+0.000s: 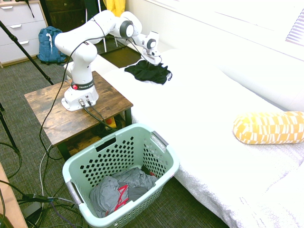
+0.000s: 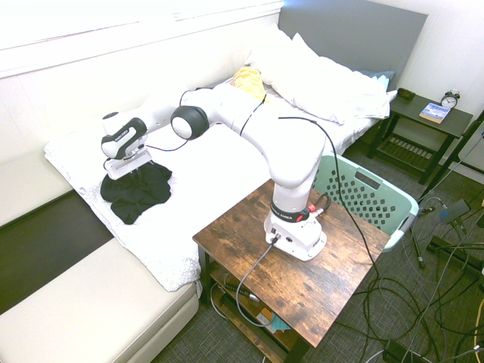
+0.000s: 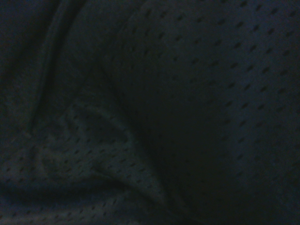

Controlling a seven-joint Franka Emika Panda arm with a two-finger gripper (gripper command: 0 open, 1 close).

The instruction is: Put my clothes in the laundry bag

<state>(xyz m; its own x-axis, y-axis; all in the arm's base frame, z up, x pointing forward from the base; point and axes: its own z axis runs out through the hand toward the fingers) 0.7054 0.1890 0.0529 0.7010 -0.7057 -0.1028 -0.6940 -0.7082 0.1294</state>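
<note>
The black garment (image 1: pixel 148 72) lies crumpled on the white bed (image 1: pixel 204 118), near the end furthest from the pillows. My gripper (image 1: pixel 153 61) is lowered straight onto its upper edge and touches the cloth. From the other side, the gripper (image 2: pixel 127 172) presses into the garment (image 2: pixel 138 193) at the mattress corner. Dark perforated fabric (image 3: pixel 150 112) fills the whole wrist view at very close range. The mint-green laundry basket (image 1: pixel 164 147) stands on the floor beside the bed, far from the gripper, and shows behind the table as basket (image 2: pixel 367 193).
Grey clothes with a red strap (image 1: pixel 118 190) lie in the basket's bottom. The wooden table (image 1: pixel 52 114) bearing the arm stands between basket and garment. A yellow patterned pillow (image 1: pixel 268 127) rests on the bed. A blue backpack (image 1: pixel 49 43) sits by the drawers.
</note>
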